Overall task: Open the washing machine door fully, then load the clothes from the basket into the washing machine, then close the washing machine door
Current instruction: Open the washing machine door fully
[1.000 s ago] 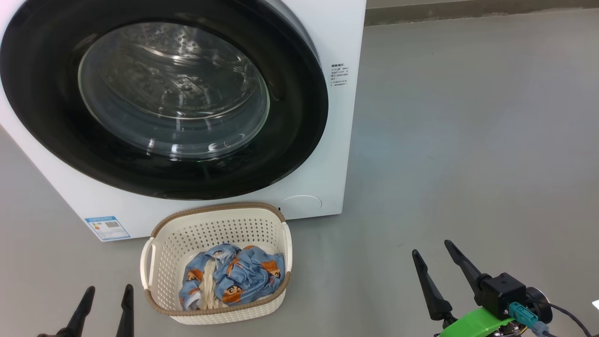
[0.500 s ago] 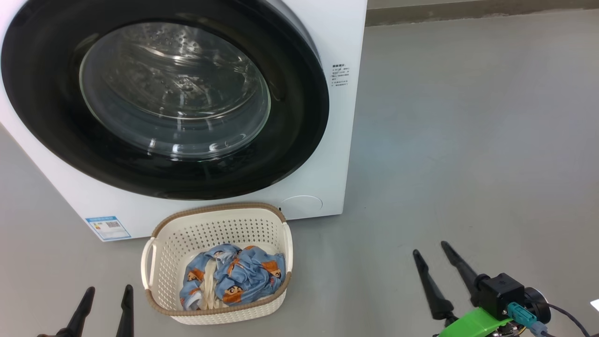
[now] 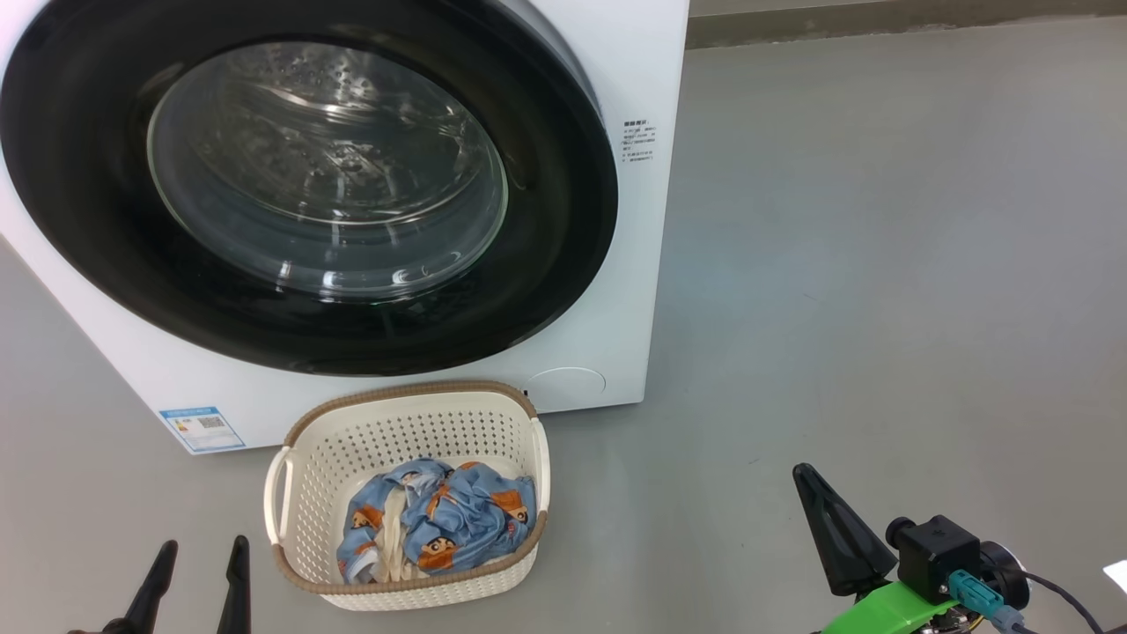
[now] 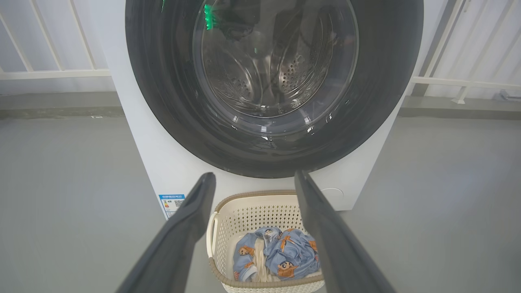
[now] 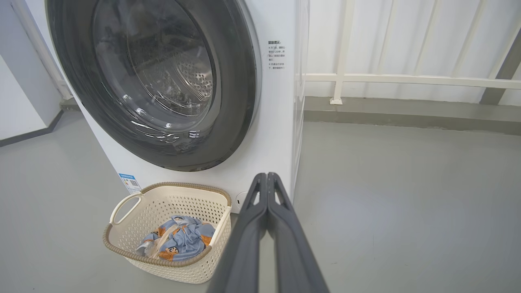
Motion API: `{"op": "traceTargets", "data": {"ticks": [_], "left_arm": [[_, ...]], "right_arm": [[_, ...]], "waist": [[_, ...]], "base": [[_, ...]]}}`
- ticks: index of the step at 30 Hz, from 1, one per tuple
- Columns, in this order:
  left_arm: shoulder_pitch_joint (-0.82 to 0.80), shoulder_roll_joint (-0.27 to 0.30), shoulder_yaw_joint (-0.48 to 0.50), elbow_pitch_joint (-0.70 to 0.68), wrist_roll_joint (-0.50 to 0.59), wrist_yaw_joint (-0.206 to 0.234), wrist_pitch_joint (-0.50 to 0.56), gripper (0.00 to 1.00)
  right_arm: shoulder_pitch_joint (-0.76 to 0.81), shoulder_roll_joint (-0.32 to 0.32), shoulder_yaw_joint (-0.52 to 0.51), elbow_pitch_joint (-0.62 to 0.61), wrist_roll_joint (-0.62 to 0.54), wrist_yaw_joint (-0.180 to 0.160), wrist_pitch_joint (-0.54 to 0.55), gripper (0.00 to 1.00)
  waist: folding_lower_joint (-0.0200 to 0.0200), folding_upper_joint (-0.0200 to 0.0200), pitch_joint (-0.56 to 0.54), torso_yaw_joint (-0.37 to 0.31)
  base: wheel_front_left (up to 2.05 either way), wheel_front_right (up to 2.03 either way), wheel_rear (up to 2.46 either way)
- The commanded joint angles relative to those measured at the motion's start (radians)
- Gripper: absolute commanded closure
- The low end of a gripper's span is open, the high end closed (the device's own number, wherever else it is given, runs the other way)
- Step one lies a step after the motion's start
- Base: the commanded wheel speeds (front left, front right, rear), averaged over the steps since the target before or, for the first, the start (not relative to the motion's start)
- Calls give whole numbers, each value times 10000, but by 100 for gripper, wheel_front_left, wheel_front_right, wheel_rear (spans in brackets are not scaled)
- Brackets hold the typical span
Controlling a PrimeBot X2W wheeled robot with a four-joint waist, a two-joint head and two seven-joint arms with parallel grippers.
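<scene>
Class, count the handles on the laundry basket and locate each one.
2. The left handle sticks out from the basket on its left side; the right handle runs along its right side. None seems hidden.

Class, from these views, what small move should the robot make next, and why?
Probably move the shut, empty right gripper toward the rim of the door: it is closed and the clothes lie in the basket, so opening comes first.

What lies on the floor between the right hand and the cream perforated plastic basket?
Nothing. In the head view, the grey floor is bare between the shut right hand and the cream perforated plastic basket.
</scene>
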Motion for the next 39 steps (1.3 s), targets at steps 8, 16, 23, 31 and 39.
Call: {"op": "traceTargets", "data": {"ticks": [8,16,23,31,39], "left_arm": [[-163,133,279,-198,-63,-6,-93,0],[-119,133,169,-213,-126,0,-93,0],[-32,133,76,-350,-321,39,-93,0],[-126,133,74,-489,-377,23,-93,0],[-158,133,-146,-772,-342,6,-93,0]], "right_arm": [[-321,0,69,-167,979,-11,-122,100],[-321,22,-240,380,3862,-11,-122,100],[-871,19,-576,1001,8200,-11,-122,100],[-2044,-1147,-526,1348,12466,-11,557,100],[-2886,-1813,-1283,719,15273,-11,2266,100]], "waist": [[0,0,39,-7],[0,0,127,17],[0,0,465,-7],[0,0,1240,-14],[0,0,2195,-17]], "base": [[0,0,0],[0,0,0],[0,0,0],[0,0,0],[0,0,0]]}}
